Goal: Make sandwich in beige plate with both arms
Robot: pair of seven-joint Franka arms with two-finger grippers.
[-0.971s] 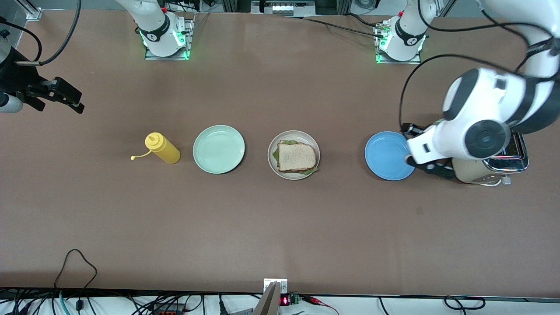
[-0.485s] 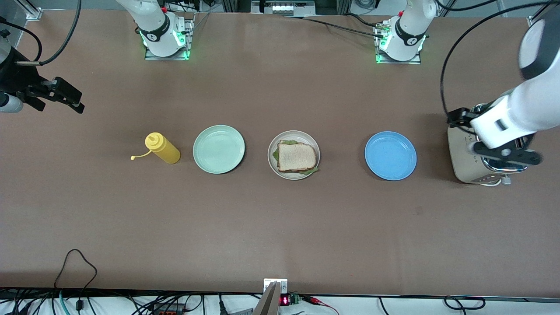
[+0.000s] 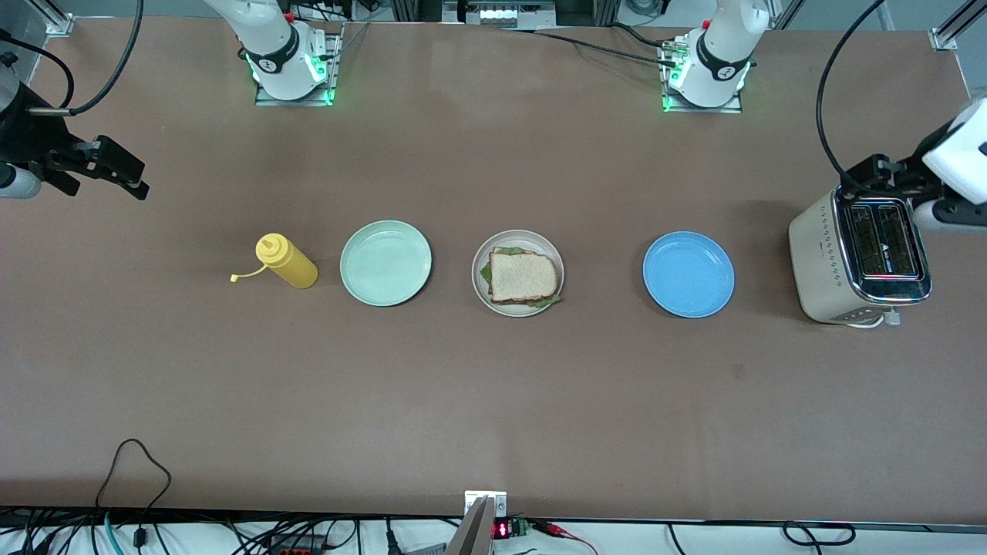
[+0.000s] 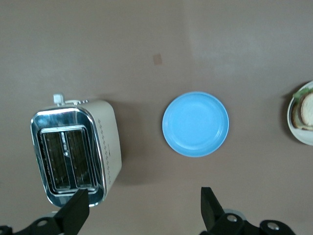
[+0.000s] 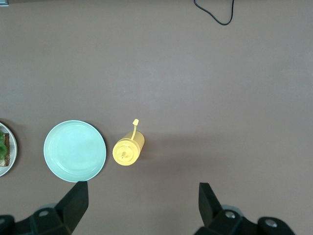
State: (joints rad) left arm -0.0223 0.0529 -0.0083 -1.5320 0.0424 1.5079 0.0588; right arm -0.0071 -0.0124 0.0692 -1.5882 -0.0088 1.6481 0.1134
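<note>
Sandwich (image 3: 523, 277) sits assembled on the beige plate (image 3: 480, 256); both end effectors (image 4: 142, 210) (image 5: 142, 208) hang open, empty, pulled clear, task apparently done

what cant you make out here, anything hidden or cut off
- Sandwich filling: the top bread slice covers it in the front view; only lettuce edges show.
- Sandwich and beige plate: cut by the picture edge in the left wrist view.
- Toaster slots: too dark to tell whether anything is inside.
- Left end effector: only fingertips show in its wrist view, open.
- Right end effector: likewise, open.
</note>
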